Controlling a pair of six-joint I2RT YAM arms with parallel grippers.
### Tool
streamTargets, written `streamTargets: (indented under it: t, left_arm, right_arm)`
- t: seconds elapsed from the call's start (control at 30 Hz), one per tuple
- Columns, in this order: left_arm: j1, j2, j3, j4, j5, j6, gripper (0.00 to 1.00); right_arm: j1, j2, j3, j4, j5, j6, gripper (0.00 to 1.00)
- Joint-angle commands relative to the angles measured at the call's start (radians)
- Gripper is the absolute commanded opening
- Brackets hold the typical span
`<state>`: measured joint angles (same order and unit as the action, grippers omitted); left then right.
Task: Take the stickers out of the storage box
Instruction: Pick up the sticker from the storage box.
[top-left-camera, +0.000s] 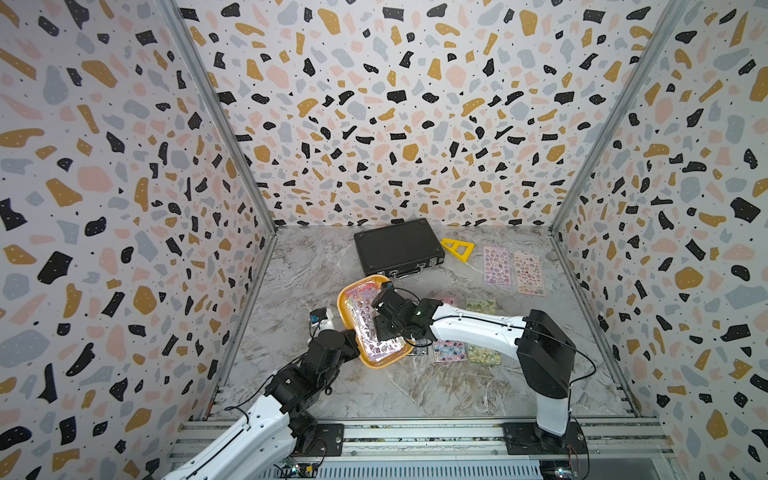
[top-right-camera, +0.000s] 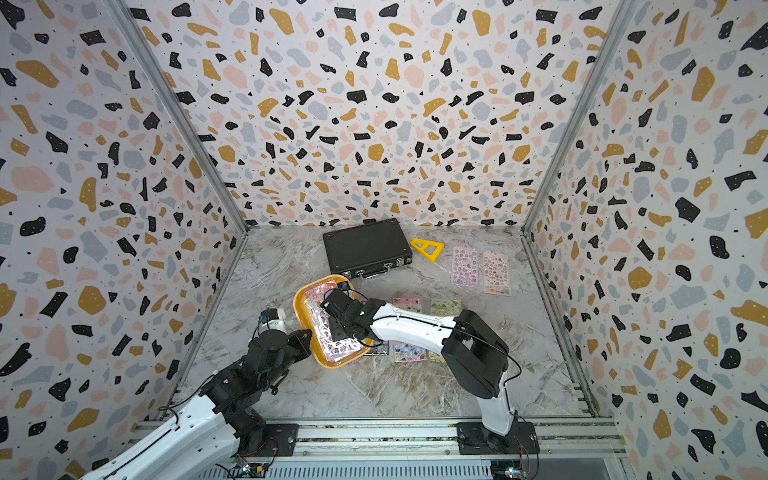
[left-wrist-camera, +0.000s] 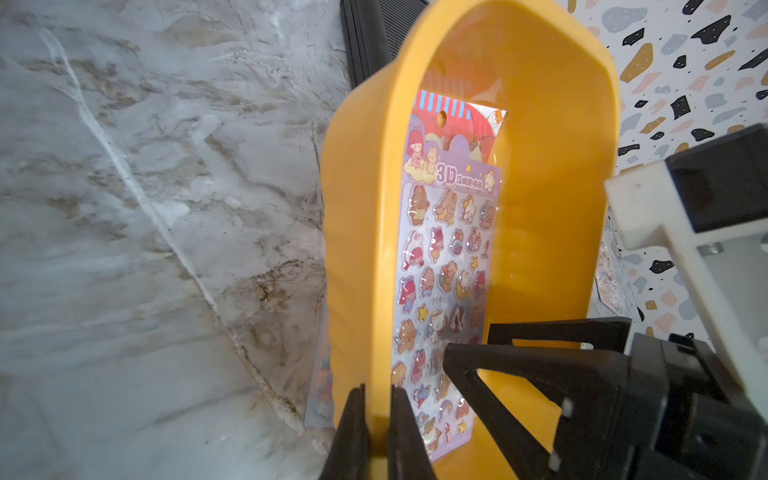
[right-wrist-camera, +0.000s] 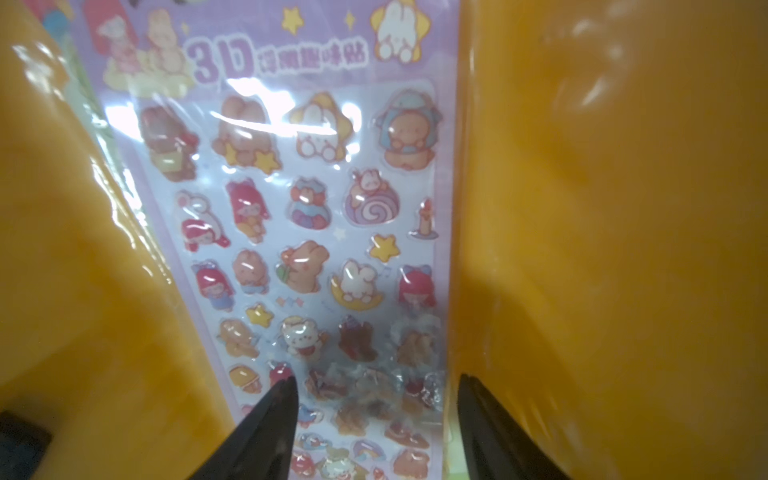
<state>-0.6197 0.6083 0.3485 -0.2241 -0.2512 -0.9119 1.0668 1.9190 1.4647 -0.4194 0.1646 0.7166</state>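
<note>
Gaping right claw (right-wrist-camera: 376, 379) inside storage box (right-wrist-camera: 602, 208).

left tool (left-wrist-camera: 377, 399): clamped on storage box (left-wrist-camera: 552, 208) rim | stickers (left-wrist-camera: 446, 257): inside box

In the storage box (left-wrist-camera: 540, 83) a purple sheet (left-wrist-camera: 444, 249) hides most of a red sheet (left-wrist-camera: 457, 110); beside it, the right arm (top-left-camera: 478, 328) partly covers other sheets (top-left-camera: 449, 351).
</note>
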Motion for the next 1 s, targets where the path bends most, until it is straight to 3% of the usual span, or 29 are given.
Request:
streamTargets:
  t: [0.0, 0.23, 0.97]
  left_arm:
    - [-0.006, -0.038, 0.025, 0.049, -0.014, -0.004, 0.0]
    - [-0.008, -0.042, 0.023, 0.048, -0.02, -0.004, 0.0]
    - [-0.009, -0.048, 0.027, 0.017, -0.032, -0.012, 0.0]
  right_arm:
    - [-0.019, 0.009, 0.02, -0.032, 0.05, 0.012, 0.75]
    - [-0.021, 0.047, 0.03, -0.009, 0.01, 0.0, 0.77]
    - [-0.06, -0.054, -0.113, 0.196, -0.301, 0.029, 0.59]
